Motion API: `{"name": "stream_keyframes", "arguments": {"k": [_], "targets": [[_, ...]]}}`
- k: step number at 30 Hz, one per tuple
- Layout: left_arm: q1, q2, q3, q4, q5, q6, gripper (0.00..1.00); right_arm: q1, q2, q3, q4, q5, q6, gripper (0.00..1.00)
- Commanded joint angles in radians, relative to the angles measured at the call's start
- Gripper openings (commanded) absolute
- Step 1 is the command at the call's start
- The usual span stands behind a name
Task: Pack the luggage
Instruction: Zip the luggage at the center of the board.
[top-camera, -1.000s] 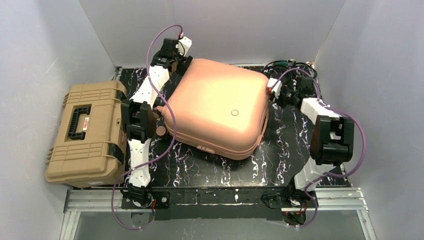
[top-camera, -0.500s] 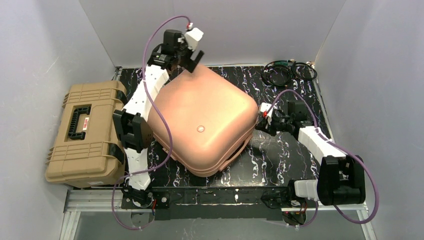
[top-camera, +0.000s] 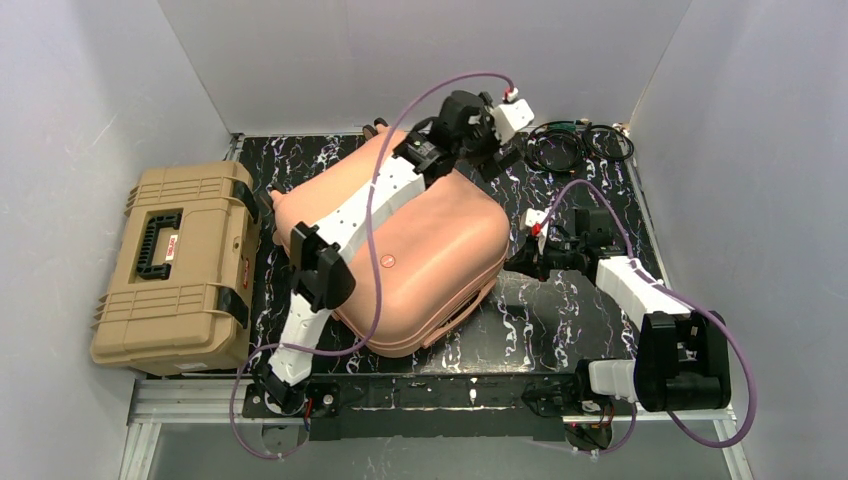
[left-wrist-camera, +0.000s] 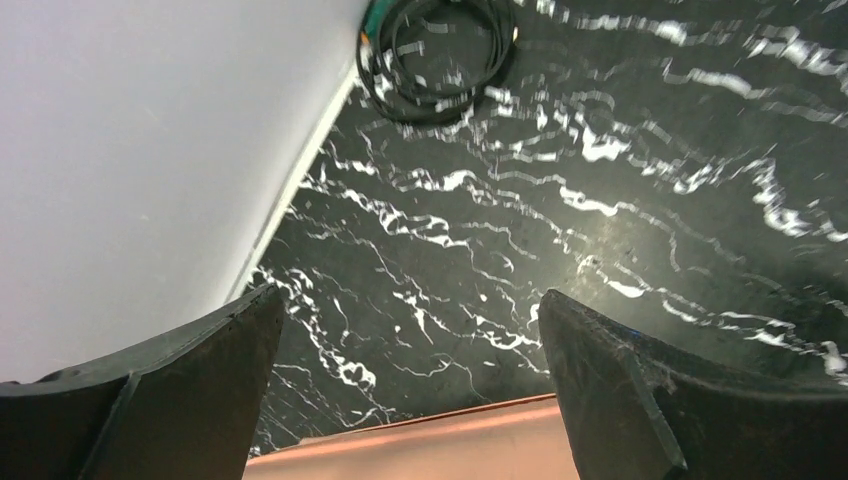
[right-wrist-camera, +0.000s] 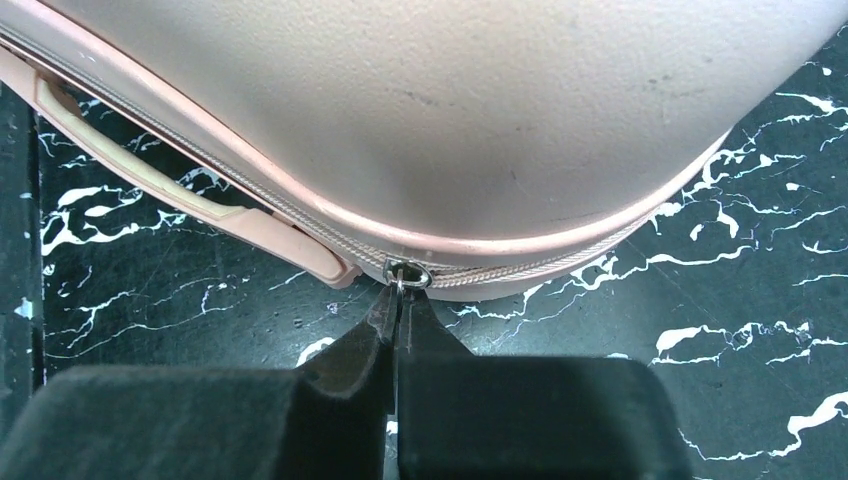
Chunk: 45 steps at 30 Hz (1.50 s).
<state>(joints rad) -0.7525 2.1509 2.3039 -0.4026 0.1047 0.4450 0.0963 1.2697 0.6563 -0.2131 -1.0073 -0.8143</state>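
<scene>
The suitcase (top-camera: 430, 250) is lying closed on the table (top-camera: 540, 330), nearer its left edge. The right gripper (right-wrist-camera: 397, 300) is pinching its zipper pull (right-wrist-camera: 401, 276); the left gripper (left-wrist-camera: 410, 302) is hovering spread wide above its far corner

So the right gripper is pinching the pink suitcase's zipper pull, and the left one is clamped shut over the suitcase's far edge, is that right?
Not quite: the left gripper is open, not clamped shut. The left wrist view shows its fingers spread wide with nothing between them, over the far edge of the suitcase. The right gripper is indeed pinching the zipper pull.
</scene>
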Motion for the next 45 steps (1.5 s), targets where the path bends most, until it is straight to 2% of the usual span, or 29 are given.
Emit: {"name": "stream_keyframes", "arguments": {"k": [1,5,9,14,16,21,28,30,35,38,45], "targets": [[-0.013,0.055,-0.017,-0.002,-0.068,0.053,0.98,-0.042,-0.007,0.000,0.022,-0.148,0.006,0.01],[-0.025,0.071,-0.067,-0.003,-0.062,0.095,0.98,-0.068,-0.010,-0.001,0.035,-0.154,0.021,0.01],[-0.037,0.086,-0.082,-0.025,-0.024,0.160,0.98,-0.087,-0.029,-0.021,0.144,-0.102,0.144,0.01],[-0.046,0.101,-0.072,-0.158,0.063,0.207,0.92,-0.116,-0.063,-0.049,0.281,0.000,0.271,0.01],[-0.051,0.102,-0.076,-0.204,0.095,0.218,0.88,-0.116,-0.077,-0.061,0.332,0.056,0.325,0.01],[-0.068,0.108,-0.101,-0.287,0.147,0.257,0.69,-0.118,-0.091,-0.049,0.388,0.213,0.439,0.01],[-0.096,0.152,-0.097,-0.411,0.189,0.311,0.53,-0.118,-0.105,-0.035,0.410,0.408,0.497,0.01],[-0.102,0.156,-0.100,-0.436,0.197,0.320,0.52,-0.118,-0.101,-0.034,0.437,0.443,0.519,0.01],[-0.105,0.147,-0.113,-0.449,0.231,0.307,0.50,-0.110,-0.029,-0.013,0.565,0.452,0.550,0.01],[-0.105,0.138,-0.117,-0.451,0.248,0.286,0.48,-0.098,0.056,0.055,0.581,0.445,0.539,0.01],[-0.105,0.107,-0.127,-0.448,0.290,0.225,0.46,-0.002,0.226,0.166,0.668,0.446,0.525,0.01]]}}
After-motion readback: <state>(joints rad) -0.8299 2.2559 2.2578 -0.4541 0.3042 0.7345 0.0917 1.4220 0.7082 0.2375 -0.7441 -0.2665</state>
